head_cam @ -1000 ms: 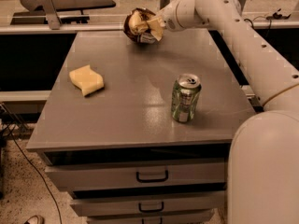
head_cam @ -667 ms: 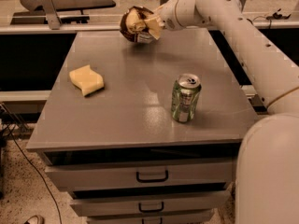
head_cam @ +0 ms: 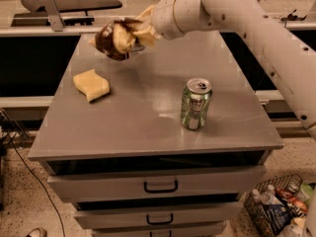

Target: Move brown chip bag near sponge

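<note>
Camera view: end effector (head_cam: pixel 126 37) half-hidden behind raised brown chip bag (head_cam: pixel 104 41), beyond sponge (head_cam: pixel 91 84).

Grey cabinet top (head_cam: pixel 148 117), sponge (head_cam: pixel 91 85) left, green can (head_cam: pixel 196 104) right, gripper (head_cam: pixel 134 33) above far edge.

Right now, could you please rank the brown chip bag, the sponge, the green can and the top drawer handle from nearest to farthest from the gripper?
1. brown chip bag: held aloft in the gripper, far left.
2. sponge: lying below it, on the left.
3. green can: standing right of centre, nearer the front.
4. top drawer handle: lowest, at the front.
</note>
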Robot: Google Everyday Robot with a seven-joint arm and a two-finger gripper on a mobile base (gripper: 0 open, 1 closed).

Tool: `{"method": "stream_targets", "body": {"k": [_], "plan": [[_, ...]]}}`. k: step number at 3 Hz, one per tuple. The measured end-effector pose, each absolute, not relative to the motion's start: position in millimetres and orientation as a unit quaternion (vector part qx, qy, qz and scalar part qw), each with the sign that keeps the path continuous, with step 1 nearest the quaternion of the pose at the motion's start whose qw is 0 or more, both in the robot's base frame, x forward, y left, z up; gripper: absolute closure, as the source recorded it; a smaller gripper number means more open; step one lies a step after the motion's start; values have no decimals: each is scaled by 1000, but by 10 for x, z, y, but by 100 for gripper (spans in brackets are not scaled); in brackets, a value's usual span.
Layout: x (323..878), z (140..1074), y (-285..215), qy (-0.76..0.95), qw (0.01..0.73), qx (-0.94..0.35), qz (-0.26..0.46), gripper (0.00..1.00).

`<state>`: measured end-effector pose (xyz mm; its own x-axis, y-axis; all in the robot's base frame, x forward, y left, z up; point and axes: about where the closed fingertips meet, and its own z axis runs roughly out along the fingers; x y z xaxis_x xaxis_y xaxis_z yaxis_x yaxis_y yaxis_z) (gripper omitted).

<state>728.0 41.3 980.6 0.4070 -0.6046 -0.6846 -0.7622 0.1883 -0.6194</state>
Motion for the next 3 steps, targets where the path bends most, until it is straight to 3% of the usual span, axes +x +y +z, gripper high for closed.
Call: {"method": "stream_targets", "body": {"k": [2,3], "plan": [[7125,9433,556,499,517,-693,59,100],[7216,9310,479,494,506,-706,49,84]]}}
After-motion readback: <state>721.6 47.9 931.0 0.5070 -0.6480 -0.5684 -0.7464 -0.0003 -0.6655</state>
